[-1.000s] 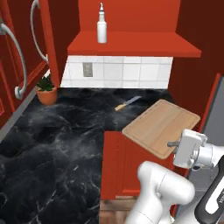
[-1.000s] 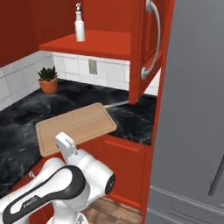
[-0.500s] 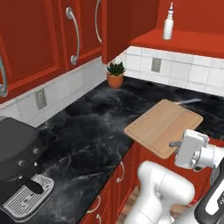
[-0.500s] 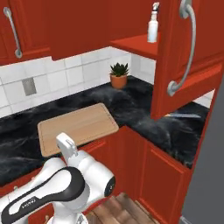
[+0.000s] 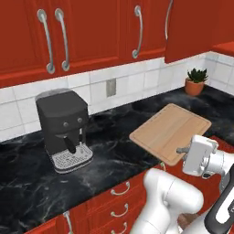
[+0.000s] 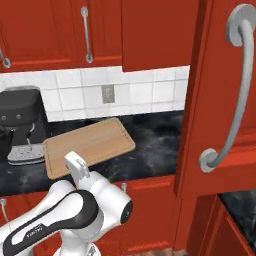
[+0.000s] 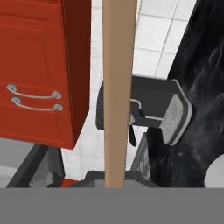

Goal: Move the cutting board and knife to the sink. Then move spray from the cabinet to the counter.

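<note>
The cutting board (image 5: 171,130) is a light-tan wooden slab, held roughly level above the front edge of the black marble counter (image 5: 109,155). My gripper (image 5: 180,150) is shut on the board's near edge. From the right base, the cutting board (image 6: 90,144) lies just beyond my white hand. In the hand view the cutting board (image 7: 118,87) shows edge-on as a tan strip rising from the gripper (image 7: 116,178). The cabinet's red door (image 6: 217,75) hangs open at the right, and a corner of its shelf (image 5: 225,47) shows. Knife, sink and spray are out of view.
A dark coffee machine (image 5: 61,128) stands on the counter against the white tiles, left of the board. A small potted plant (image 5: 195,81) sits at the far right. Red wall cabinets with silver handles (image 5: 50,41) hang above, and red drawers (image 5: 119,201) run below the counter.
The whole picture has swung: the base turned left, so the coffee machine came into view while the spray, shelf and knife slid out. The board stays in my shut gripper.
</note>
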